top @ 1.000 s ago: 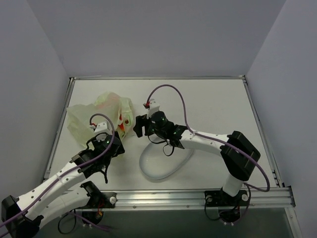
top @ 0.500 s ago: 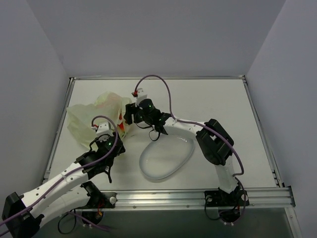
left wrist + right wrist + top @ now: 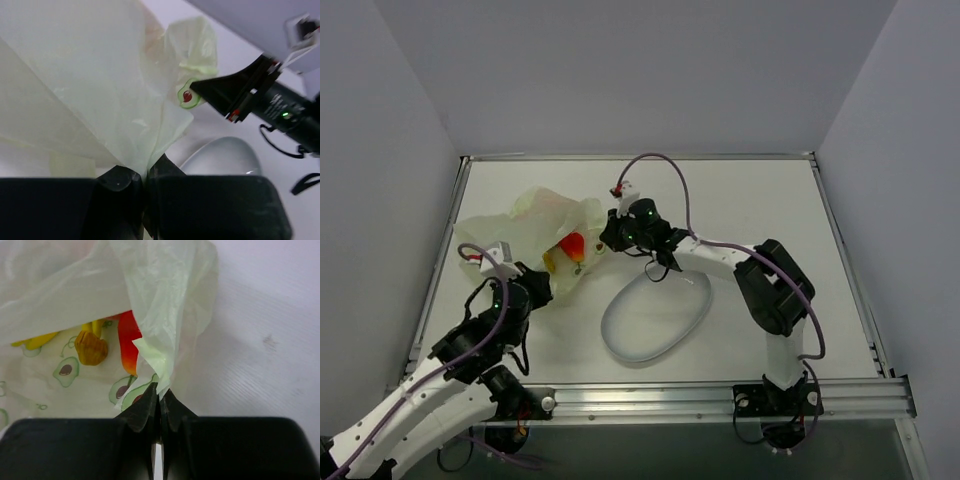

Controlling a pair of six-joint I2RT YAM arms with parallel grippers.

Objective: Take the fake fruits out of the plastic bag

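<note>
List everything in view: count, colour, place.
bag: one, pale yellow-green with avocado prints, back left of the table
fruits: three showing, one red, one orange-brown, one yellow, inside the bag
plate: one, white, oval, empty, mid-table, right of the bag
table: one, white
cables: purple, along both arms
left arm: white and black, near left
right arm: white and black, reaching over the plate to the bag
left fingers: black, shut on the bag's near edge
right fingers: black, shut on the bag's right edge
</note>
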